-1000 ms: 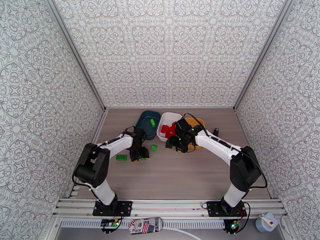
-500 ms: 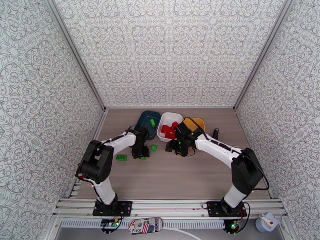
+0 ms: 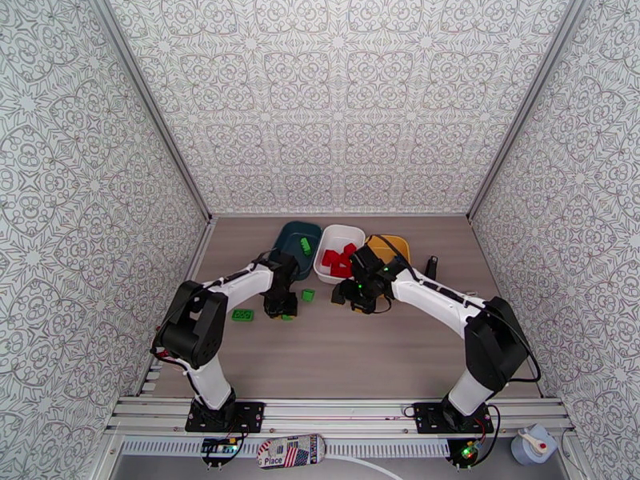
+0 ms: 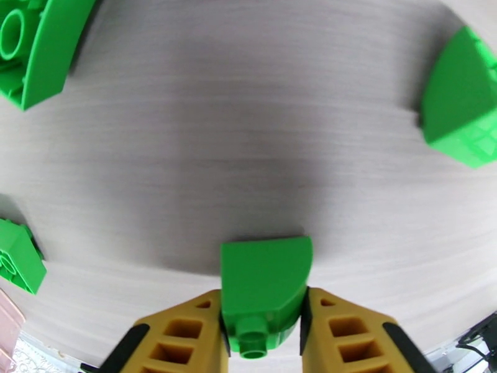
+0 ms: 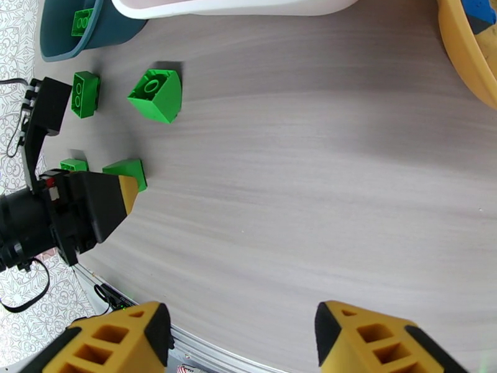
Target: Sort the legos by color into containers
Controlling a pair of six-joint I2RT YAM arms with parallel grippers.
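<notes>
Bright, even, diffuse light fills the overhead view; shadows on the grey wood-grain tabletop (image 3: 360, 354) are soft and short. The left wrist view bulges at its edges, its grain smeared, with a broad dim shadow ahead of the curved green plastic brick (image 4: 265, 275).

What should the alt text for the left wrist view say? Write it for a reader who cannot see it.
The left claw is shut on a curved green lego at the bottom centre, against a grey wood-grain table. Three more green legos lie at the edges: upper left, lower left, upper right.
</notes>
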